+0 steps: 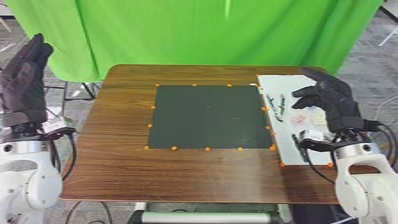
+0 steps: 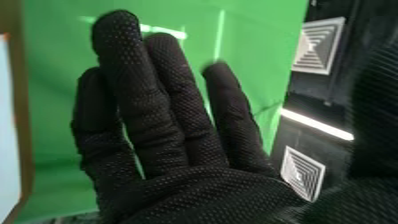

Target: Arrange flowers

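Note:
In the head view my left hand [image 1: 24,82] is held up at the far left, beside the table, its fingers straight. My right hand [image 1: 329,97] is over the white sheet [image 1: 286,86] on the table's right side, fingers relaxed and holding nothing. On that sheet lie dark stem-like pieces [image 1: 277,106] and pinkish flower-like pieces [image 1: 298,119], partly hidden by the right hand and arm. A dark green board [image 1: 209,117] with orange dots round its edge lies mid-table. In the right wrist view my right hand [image 2: 191,187] has its fingers extended.
The brown wooden table [image 1: 107,170] carries the board and the sheet. A green curtain [image 1: 195,35] hangs behind the table's far edge. A dark cable runs over the sheet near the right wrist.

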Robot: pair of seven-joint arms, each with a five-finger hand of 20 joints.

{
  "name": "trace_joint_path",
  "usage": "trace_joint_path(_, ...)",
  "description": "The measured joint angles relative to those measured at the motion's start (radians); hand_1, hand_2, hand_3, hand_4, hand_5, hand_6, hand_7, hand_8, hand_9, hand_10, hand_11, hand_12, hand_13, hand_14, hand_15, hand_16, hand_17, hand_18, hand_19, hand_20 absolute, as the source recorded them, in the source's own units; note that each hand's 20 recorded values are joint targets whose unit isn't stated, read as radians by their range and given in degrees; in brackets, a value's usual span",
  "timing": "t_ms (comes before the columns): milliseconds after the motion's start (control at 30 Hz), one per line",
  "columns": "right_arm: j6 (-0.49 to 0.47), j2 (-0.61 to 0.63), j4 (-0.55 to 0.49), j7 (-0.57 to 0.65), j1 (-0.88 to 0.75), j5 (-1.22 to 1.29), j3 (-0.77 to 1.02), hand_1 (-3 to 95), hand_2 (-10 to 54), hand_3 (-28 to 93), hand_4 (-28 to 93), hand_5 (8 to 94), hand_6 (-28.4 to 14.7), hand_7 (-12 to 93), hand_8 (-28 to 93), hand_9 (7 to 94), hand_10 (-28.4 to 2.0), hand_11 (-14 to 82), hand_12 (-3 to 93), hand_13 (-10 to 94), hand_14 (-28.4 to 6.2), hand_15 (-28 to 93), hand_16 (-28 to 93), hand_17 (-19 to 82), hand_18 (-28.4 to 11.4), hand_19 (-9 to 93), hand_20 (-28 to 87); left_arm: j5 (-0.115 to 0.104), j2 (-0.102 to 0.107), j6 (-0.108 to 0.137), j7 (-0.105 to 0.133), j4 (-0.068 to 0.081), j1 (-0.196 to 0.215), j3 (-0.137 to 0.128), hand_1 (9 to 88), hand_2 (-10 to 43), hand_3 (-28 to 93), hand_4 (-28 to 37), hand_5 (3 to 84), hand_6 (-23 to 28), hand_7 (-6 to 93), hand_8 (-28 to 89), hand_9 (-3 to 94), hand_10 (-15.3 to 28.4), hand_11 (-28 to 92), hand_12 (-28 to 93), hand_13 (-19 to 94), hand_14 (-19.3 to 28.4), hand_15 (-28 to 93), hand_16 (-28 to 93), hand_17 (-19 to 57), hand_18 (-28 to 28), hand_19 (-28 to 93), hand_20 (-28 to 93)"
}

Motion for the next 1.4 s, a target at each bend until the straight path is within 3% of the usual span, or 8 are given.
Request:
trace_joint_path(200,0.024,0.065,-0.021,0.114,-0.015,-0.126,-0.050,30.5,-9.5,62,-17,57.7,-2.6,24,-6,72.6,-15.8,38.2,32.4,75,-10.3,61,32,40,-21.7,85,61,0.008,0.001,-0.050,-0.030,-0.013,0.015,-0.028,19.6,-5.8,66,-22.0,34.4,2.0,7.9,-7,34.8,11.2,12,13,25,13.2,5,2,-2.5,6.9,0,10)
trace_joint_path(467,0.170,0.159,-0.088,0.329,-0.056,-0.365,-0.071,35.6,-9.5,62,-18,61.5,-1.9,30,-7,76.3,-13.3,44.4,34.4,80,-6.2,67,34,52,-17.4,93,61,0.020,0.001,-0.076,-0.057,-0.023,0.034,-0.044,20.4,-5.4,66,-21.2,34.8,2.1,7.9,-7,35.0,11.5,12,13,25,13.7,6,3,-1.3,7.4,0,10)
trace_joint_path(600,0.171,0.198,-0.125,0.396,-0.113,-0.429,-0.032,36.6,-9.5,61,-19,60.8,-1.8,32,-7,76.2,-12.9,44.7,35.1,81,-5.5,68,35,55,-16.1,93,62,0.028,0.001,-0.083,-0.065,-0.027,0.043,-0.053,20.9,-5.4,66,-20.7,34.9,2.0,8.0,-7,35.0,11.6,12,13,26,13.9,6,3,-0.5,8.0,0,11)
trace_joint_path(800,0.133,0.217,-0.152,0.534,-0.199,-0.707,-0.019,38.7,-9.5,60,-20,56.2,-0.1,52,-9,70.1,-12.8,51.6,46.3,81,-5.3,69,35,56,-15.7,93,63,0.035,0.000,-0.105,-0.085,-0.033,0.056,-0.065,21.6,-5.3,65,-19.9,35.1,2.0,8.0,-7,35.0,11.6,12,13,26,14.1,6,3,0.0,8.2,0,11)
trace_joint_path(1000,0.099,0.221,-0.152,0.606,-0.218,-0.729,-0.056,39.0,-9.5,61,-21,54.2,0.1,54,-10,68.4,-13.0,53.4,47.4,82,-4.7,69,35,57,-15.0,93,62,0.049,0.000,-0.152,-0.110,-0.033,0.056,-0.076,22.3,-5.1,65,-19.1,35.4,2.0,7.9,-7,34.9,11.6,12,14,26,14.1,6,3,0.2,8.4,0,11)
trace_joint_path(1267,0.052,0.224,-0.125,0.676,-0.200,-0.835,-0.104,41.3,-9.5,61,-22,51.9,0.1,61,-9,69.3,-12.9,55.7,48.0,83,-3.9,69,35,59,-14.4,93,64,0.055,-0.001,-0.181,-0.136,-0.034,0.053,-0.082,22.8,-5.1,65,-18.4,35.6,2.0,7.9,-7,34.8,11.7,12,14,26,14.3,6,3,0.3,8.5,0,12)
trace_joint_path(1333,0.052,0.224,-0.115,0.682,-0.196,-0.835,-0.107,42.0,-9.5,61,-22,51.4,0.0,61,-2,69.6,-12.9,55.9,48.3,84,-3.6,69,35,60,-14.3,93,64,0.055,-0.001,-0.186,-0.142,-0.034,0.048,-0.082,22.9,-5.1,65,-18.3,35.6,2.1,7.9,-7,34.8,11.7,12,14,26,14.3,6,3,0.4,8.6,0,12)
trace_joint_path(1400,0.050,0.225,-0.107,0.690,-0.194,-0.835,-0.107,44.5,-9.5,59,-21,51.4,0.1,57,17,70.1,-13.0,56.3,48.2,84,-3.4,70,35,60,-14.2,93,65,0.054,0.000,-0.188,-0.144,-0.033,0.042,-0.082,22.9,-5.0,65,-18.3,35.6,2.1,7.9,-7,34.7,11.7,12,14,26,14.3,6,3,0.4,8.6,0,12)
